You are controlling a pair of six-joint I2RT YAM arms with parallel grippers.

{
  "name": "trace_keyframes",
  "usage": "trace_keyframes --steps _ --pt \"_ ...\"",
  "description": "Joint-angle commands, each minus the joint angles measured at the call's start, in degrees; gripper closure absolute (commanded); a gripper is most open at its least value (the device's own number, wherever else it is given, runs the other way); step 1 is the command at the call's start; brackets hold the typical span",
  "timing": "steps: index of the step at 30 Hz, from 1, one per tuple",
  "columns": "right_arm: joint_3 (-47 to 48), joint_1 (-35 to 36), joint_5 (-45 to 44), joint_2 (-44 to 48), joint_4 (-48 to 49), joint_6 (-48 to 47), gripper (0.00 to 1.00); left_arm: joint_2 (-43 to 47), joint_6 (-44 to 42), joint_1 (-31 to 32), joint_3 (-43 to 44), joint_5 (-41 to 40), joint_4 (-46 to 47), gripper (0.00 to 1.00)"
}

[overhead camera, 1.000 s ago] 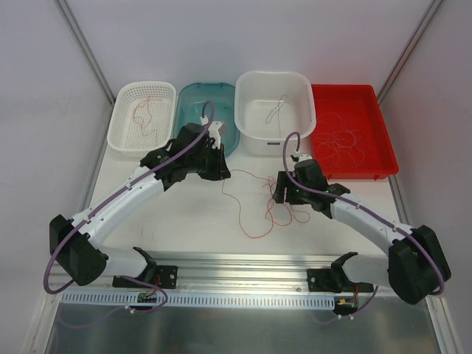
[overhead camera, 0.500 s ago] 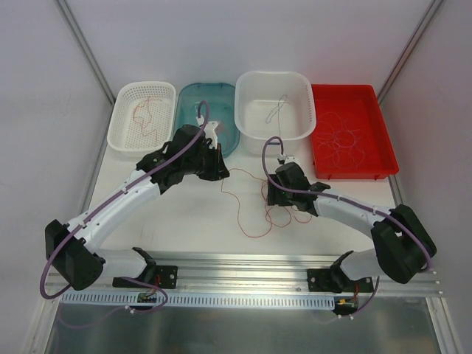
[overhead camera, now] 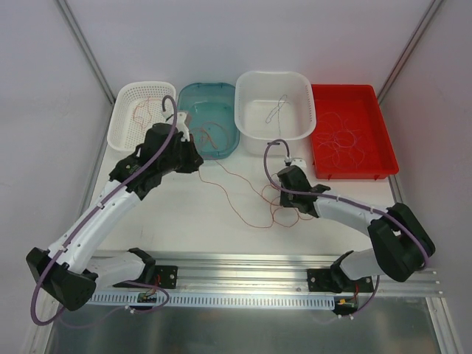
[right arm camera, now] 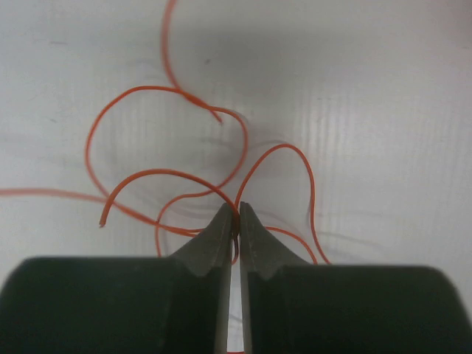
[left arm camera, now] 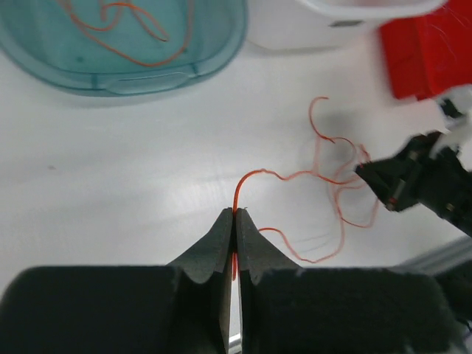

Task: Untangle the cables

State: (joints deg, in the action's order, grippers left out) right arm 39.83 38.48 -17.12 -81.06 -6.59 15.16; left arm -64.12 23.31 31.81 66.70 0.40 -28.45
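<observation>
Here the cables [overhead camera: 286, 214] lie as a loose red tangle on the bench [overhead camera: 184, 214], in front of the white tub [overhead camera: 258, 145] and right at the right gripper [right arm camera: 237, 210]. That gripper is pinched almost fully together with a red strand caught between its tips, and more loops curl on the bench around them. The left gripper [left arm camera: 236, 215] is closed tight on another red strand, which arches up from its tips and runs across the bench to the tangle. In the top view this gripper sits near the front of the teal tub [overhead camera: 188, 96], well apart from the right one, with the strand slack between them. Along the back stand a basket [overhead camera: 118, 136], the teal tub, the white tub and a red tray [overhead camera: 372, 166], side by side. The basket and teal tub each hold a red wire, the white tub holds a pale grey one, and the tray holds several thin loops.
</observation>
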Motion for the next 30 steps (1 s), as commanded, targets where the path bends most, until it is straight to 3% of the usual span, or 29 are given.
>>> trace_keyframes --steps 1,10,15,17,24,30 --pt "-1.9 -2.1 -5.2 4.4 -2.7 0.7 0.95 2.3 -2.3 -5.5 1.3 -6.0 -4.2 1.00" --pt "-3.4 -9.1 -6.4 12.7 -10.4 0.6 0.95 5.7 -8.0 -10.6 5.1 -26.2 -12.8 1.00" --pt "-3.4 -12.5 -3.9 15.0 -12.8 0.4 0.94 6.2 -9.4 -11.9 6.2 -30.2 -14.6 1.00" --pt "-3.5 -13.4 -1.0 15.7 -12.3 0.1 0.93 6.5 -9.0 -11.9 6.0 -27.2 -14.6 1.00" --pt "-2.7 -13.4 7.7 11.1 -9.0 -0.8 0.82 6.1 -3.4 -11.8 -3.0 -2.5 -8.8 1.00" --pt "-2.7 -13.2 9.4 8.9 -8.4 -1.8 0.81 6.9 -1.5 -11.5 -10.1 1.8 -5.0 1.00"
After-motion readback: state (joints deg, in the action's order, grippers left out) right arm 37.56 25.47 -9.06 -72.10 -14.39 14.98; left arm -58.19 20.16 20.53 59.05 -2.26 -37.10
